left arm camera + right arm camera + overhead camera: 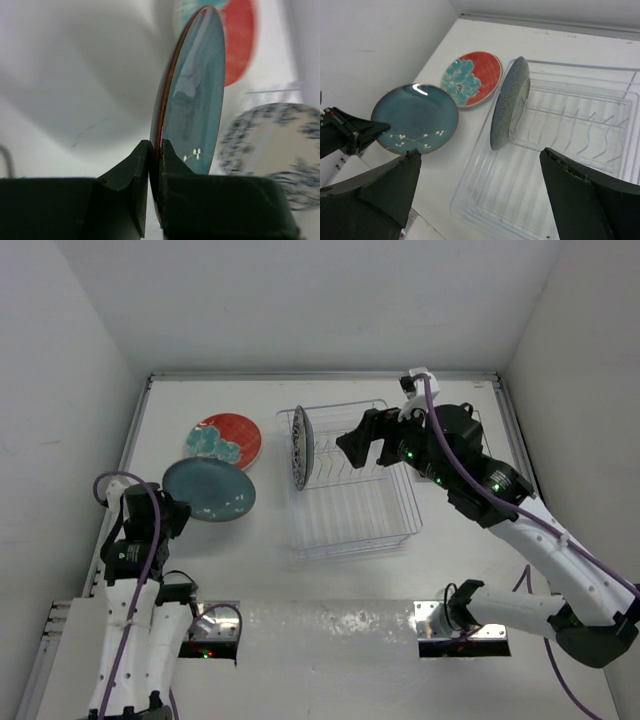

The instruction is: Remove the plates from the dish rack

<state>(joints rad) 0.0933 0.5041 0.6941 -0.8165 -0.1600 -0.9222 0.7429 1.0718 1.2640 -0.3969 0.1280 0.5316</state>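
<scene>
Plates look like glazed ceramic: stiff, slick, chippable. The teal plate (210,490) is pinched by its rim in the left gripper (156,152), beside the red plate (225,438). The floral plate (301,447) stands on edge at the dish rack's (385,530) left end, with the right gripper (480,152) spread wide nearby. I'd grab its top rim.

Left claw (156,145) pinched on the teal plate (197,100), arm bent near base; right claw (480,151) wide apart, arm outstretched.
</scene>
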